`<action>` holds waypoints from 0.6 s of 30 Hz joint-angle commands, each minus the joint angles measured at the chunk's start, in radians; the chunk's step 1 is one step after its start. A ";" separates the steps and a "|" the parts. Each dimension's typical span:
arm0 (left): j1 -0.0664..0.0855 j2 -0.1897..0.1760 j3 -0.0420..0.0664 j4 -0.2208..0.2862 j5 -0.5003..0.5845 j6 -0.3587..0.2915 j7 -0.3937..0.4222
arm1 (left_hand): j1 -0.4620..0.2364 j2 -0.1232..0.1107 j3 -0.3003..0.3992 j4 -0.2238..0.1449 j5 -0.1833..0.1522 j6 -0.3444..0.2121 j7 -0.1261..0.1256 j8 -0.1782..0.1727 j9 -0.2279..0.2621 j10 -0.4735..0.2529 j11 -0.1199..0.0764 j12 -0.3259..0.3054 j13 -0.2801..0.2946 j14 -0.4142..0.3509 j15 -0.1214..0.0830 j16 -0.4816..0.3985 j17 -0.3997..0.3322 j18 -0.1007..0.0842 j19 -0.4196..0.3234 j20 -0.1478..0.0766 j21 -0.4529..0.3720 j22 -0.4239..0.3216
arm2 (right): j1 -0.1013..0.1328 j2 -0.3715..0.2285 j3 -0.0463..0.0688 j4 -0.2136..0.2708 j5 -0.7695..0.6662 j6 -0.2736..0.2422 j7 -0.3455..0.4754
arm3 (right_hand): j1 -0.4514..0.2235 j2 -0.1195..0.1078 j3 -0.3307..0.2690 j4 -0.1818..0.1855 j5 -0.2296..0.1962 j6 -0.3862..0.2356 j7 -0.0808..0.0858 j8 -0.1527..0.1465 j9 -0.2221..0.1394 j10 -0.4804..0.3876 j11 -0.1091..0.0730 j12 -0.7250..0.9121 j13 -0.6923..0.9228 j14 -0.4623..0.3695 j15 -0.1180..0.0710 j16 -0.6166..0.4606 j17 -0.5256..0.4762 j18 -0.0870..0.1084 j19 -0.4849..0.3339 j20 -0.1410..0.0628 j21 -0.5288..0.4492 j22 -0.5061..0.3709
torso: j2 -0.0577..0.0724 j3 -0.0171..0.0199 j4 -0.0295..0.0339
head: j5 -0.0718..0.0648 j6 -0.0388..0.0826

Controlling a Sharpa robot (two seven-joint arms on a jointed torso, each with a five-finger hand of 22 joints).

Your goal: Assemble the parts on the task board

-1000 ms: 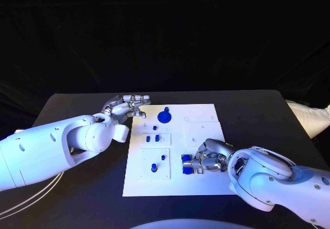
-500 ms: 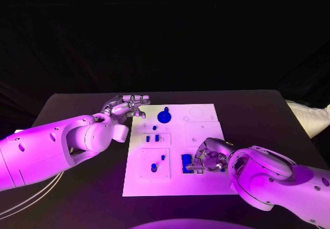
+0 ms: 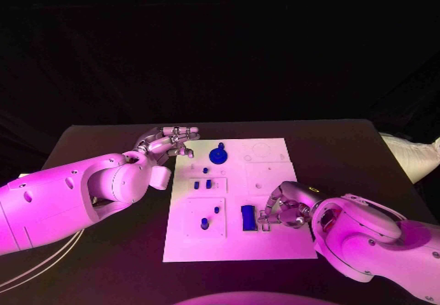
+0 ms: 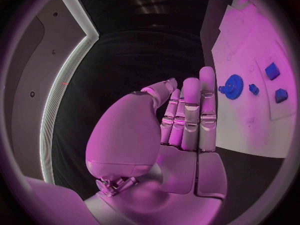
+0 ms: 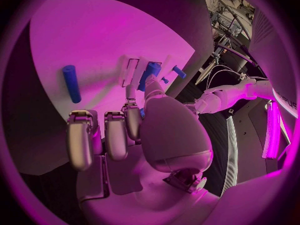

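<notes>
The white task board [image 3: 275, 244] lies in the middle of the table. A blue gear [image 3: 218, 154] sits at its far end, with several small blue parts [image 3: 208, 184] in the board's left column. A long blue block [image 3: 247, 218] lies near the board's middle. My right hand [image 3: 286, 210] hovers over the board just right of this block [image 5: 150, 74], fingers curled in with nothing in them. A blue cylinder [image 5: 72, 83] lies apart on the board [image 5: 94, 40]. My left hand [image 3: 170, 141] hovers at the board's far left corner, fingers straight and empty [image 4: 184, 120], beside the gear [image 4: 233, 86].
The black table [image 3: 101, 146] surrounds the board, with bare strips on both sides. White cables [image 3: 41, 264] trail at the near left. The board's far right quarter [image 3: 266, 152] holds only shallow recesses.
My right hand has drawn back to the right off the blue block, which now lies uncovered as one long piece. The left hand has stayed put.
</notes>
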 commanded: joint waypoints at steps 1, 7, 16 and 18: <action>0.000 0.001 0.001 0.001 -0.003 0.018 0.005 | -0.010 -0.003 -0.004 -0.003 -0.002 -0.007 -0.002 0.006 0.000 -0.007 -0.002 0.002 0.000 -0.007 -0.001 0.004 -0.001 0.018 -0.007 0.002 -0.001 0.001 | 0.015 -0.041 0.003 0.022 0.051 -0.040 0.038 | -0.028 -0.012 -0.007 0.016 0.033 -0.007 0.002 -0.008 -0.001 0.004 0.001 -0.006 -0.144 0.070 0.003 0.006 0.062 -0.014 0.021 0.000 0.001 0.143 | -0.002 -0.0011 -0.0009 | -0.011 0.002; 0.000 0.002 0.001 0.003 -0.003 0.017 0.005 | -0.010 -0.003 -0.004 -0.003 -0.002 -0.007 -0.002 0.006 0.000 -0.007 -0.002 0.002 0.000 -0.007 -0.001 0.004 -0.001 0.018 -0.007 0.002 -0.001 0.001 | 0.046 -0.143 0.003 0.040 0.054 0.005 0.045 | -0.014 0.014 -0.006 0.027 0.085 -0.019 0.007 -0.028 -0.009 -0.005 0.005 -0.030 -0.156 0.070 0.006 0.008 0.066 -0.013 0.020 0.003 0.001 0.143 | -0.002 -0.0002 -0.0066 | -0.031 0.009; 0.000 0.007 0.001 0.010 -0.003 0.021 0.005 | -0.010 -0.003 -0.004 -0.003 -0.002 -0.007 -0.002 0.006 0.000 -0.007 -0.002 0.002 0.000 -0.007 -0.001 0.004 -0.001 0.018 -0.007 0.002 -0.001 0.001 | 0.051 -0.189 -0.006 0.028 -0.071 0.069 0.027 | -0.014 0.016 -0.007 0.029 0.084 -0.020 0.008 -0.030 -0.010 -0.010 0.006 -0.043 -0.164 0.071 0.006 0.010 0.071 -0.013 0.021 0.004 0.001 0.143 | -0.002 0.0013 -0.0081 | -0.049 0.014; -0.001 0.007 0.001 0.009 -0.003 0.022 0.005 | -0.010 -0.003 -0.004 -0.003 -0.002 -0.007 -0.002 0.006 0.000 -0.007 -0.002 0.002 0.000 -0.007 -0.001 0.004 -0.001 0.018 -0.007 0.002 -0.001 0.001 | 0.050 -0.190 -0.008 0.024 -0.085 0.090 0.020 | -0.014 0.015 -0.008 0.029 0.084 -0.020 0.008 -0.031 -0.010 -0.010 0.007 -0.043 -0.164 0.071 0.007 0.010 0.071 -0.014 0.021 0.004 0.001 0.144 | -0.002 0.0012 -0.0072 | -0.050 0.013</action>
